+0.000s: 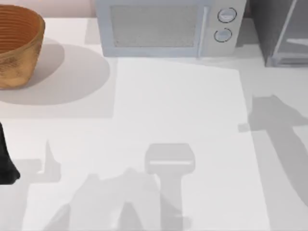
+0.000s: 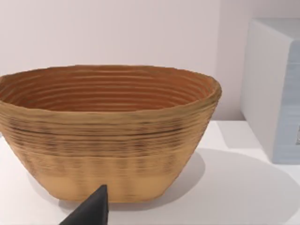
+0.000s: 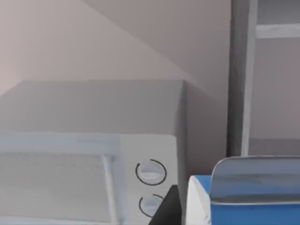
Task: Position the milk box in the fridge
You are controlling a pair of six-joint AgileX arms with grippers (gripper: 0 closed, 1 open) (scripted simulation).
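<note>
The milk box [image 3: 262, 213] shows its blue top and grey ridge close up in the right wrist view, held in the air level with the microwave's knobs. My right gripper [image 3: 234, 220] is shut on it, with one dark finger [image 3: 168, 208] against the carton's side. The fridge [image 1: 284, 33] stands at the table's far right corner, dark grey with a light-grey frame. In the right wrist view the fridge [image 3: 241, 79] rises just behind the carton. My left arm [image 1: 6, 159] is parked at the table's left edge.
A pale microwave [image 1: 168, 26] with two round knobs sits at the back middle, just left of the fridge. A woven basket [image 1: 17, 45] stands at the back left, in front of my left gripper's dark fingertip [image 2: 96, 208]. Arm shadows fall on the white table [image 1: 183, 106].
</note>
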